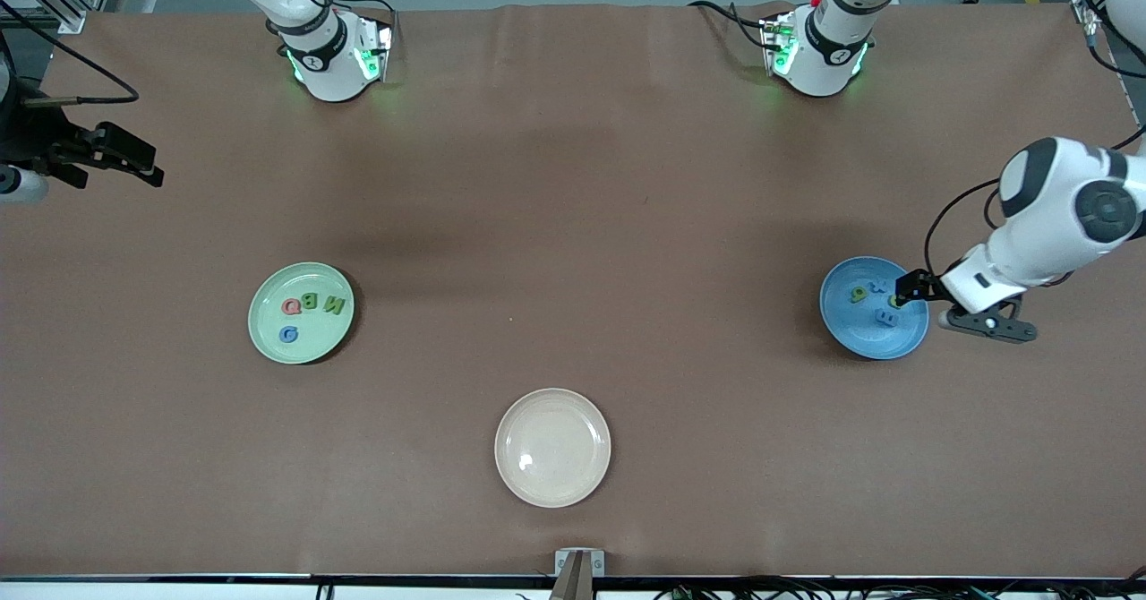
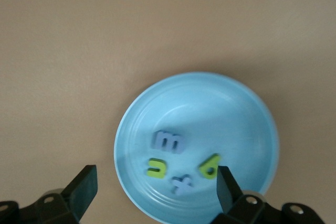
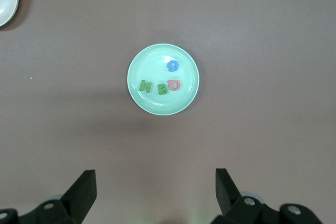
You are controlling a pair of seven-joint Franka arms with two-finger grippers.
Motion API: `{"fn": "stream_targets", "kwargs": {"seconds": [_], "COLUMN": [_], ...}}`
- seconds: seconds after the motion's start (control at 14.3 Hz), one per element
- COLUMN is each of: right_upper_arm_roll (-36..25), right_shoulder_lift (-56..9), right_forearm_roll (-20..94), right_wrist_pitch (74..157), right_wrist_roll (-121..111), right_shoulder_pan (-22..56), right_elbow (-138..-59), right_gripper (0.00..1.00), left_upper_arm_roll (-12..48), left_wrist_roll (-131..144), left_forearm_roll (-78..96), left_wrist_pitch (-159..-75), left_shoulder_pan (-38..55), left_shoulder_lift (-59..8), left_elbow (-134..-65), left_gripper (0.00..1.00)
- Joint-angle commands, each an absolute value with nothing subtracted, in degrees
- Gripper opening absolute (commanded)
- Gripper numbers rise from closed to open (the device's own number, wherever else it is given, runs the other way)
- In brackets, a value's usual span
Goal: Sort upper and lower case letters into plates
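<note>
Four letters in each plate, none in my jaws

My left gripper (image 2: 155, 190) hangs open over the blue plate (image 1: 842, 331) at the front view's right edge, above the lime letter (image 2: 156, 168); lifting would clear the rim. My right gripper (image 3: 155, 192), also open, waits high above the pale green plate (image 1: 269, 340) at centre-left; the cream-white plate (image 1: 552, 484) lies bare
</note>
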State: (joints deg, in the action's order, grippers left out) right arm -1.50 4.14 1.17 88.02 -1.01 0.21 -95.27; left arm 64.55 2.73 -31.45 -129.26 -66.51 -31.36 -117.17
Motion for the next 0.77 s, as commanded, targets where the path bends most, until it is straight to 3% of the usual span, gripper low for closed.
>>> {"fn": "stream_targets", "kwargs": {"seconds": [0.0, 0.35, 0.7], "right_upper_arm_roll": [-1.4, -1.4, -1.4], "right_shoulder_lift": [6.1, 6.1, 6.1], "right_forearm_roll": [1.8, 1.8, 1.8], "right_wrist_pitch": [88.6, 88.7, 88.7], "right_wrist_roll": [-0.4, -0.4, -0.4], "right_shoulder_pan": [-0.2, -0.2, -0.2], "right_elbow": [-97.3, -97.3, -97.3], "right_gripper": [1.0, 1.0, 1.0], "left_upper_arm_roll": [64.7, 64.4, 64.4], "left_wrist_roll": [-5.7, -6.8, -3.4], "left_forearm_roll": [-15.9, -8.6, -2.4], "left_wrist_pitch": [-126.1, -121.3, -111.5], "left_shoulder_pan": [-66.1, -66.2, -66.3], "left_shoulder_lift": [-18.7, -5.8, -3.2], "left_elbow": [-115.6, -114.5, -105.0], "left_gripper": [1.0, 1.0, 1.0]}}
